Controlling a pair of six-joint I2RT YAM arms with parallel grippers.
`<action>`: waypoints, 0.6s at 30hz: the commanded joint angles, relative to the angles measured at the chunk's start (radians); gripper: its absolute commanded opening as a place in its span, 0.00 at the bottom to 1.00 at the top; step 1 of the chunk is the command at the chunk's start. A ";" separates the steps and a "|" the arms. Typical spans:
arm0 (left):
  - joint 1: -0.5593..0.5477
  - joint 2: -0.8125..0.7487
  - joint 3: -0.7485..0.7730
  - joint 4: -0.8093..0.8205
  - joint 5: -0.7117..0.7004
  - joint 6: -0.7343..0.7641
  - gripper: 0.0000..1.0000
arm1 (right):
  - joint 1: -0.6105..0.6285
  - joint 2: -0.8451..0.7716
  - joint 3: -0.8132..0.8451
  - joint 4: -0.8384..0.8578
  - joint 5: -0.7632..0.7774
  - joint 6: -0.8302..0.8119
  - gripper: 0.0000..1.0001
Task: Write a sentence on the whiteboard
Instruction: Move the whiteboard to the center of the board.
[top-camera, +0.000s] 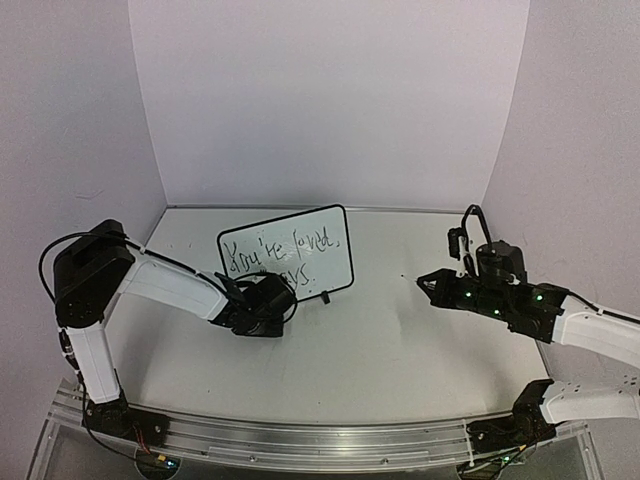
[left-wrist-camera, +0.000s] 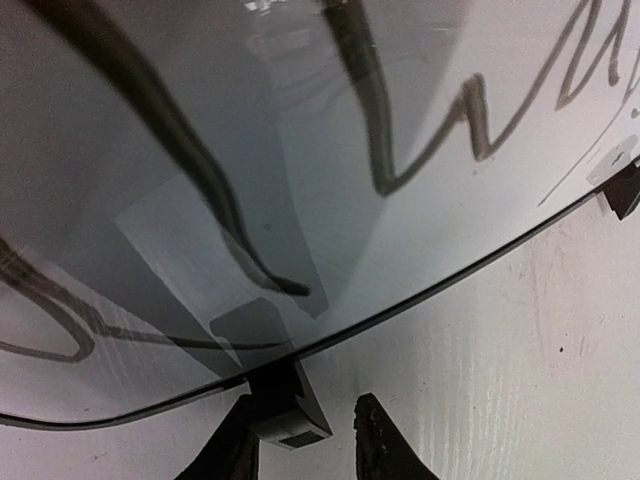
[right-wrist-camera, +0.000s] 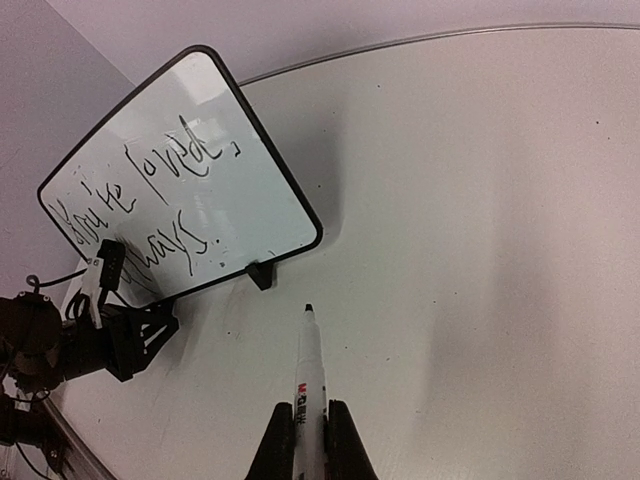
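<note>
Left of centre, top view: left gripper (top-camera: 262, 300), jaws part-spread astride one foot (left-wrist-camera: 290, 410) of the whiteboard (top-camera: 312, 232), unclamped. Centre: board standing, sentence (top-camera: 285, 258) apparently finished. Right: right gripper (right-wrist-camera: 308, 408) pinching the marker (right-wrist-camera: 308, 360), tip off the board. I would withdraw slowly, without nudging the foot.

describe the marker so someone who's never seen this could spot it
Start at the white table and find the whiteboard standing on it. To its right, the right gripper pinches the marker: a slim white pen with a black tip.
</note>
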 joint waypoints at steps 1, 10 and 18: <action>0.006 0.019 -0.011 0.006 -0.071 -0.029 0.31 | -0.001 0.006 -0.001 0.029 -0.005 0.009 0.00; 0.012 0.042 -0.008 0.061 -0.131 -0.036 0.25 | -0.002 0.017 -0.006 0.041 -0.013 0.015 0.00; 0.027 0.066 0.009 0.077 -0.141 -0.025 0.19 | -0.002 0.012 -0.010 0.046 -0.016 0.020 0.00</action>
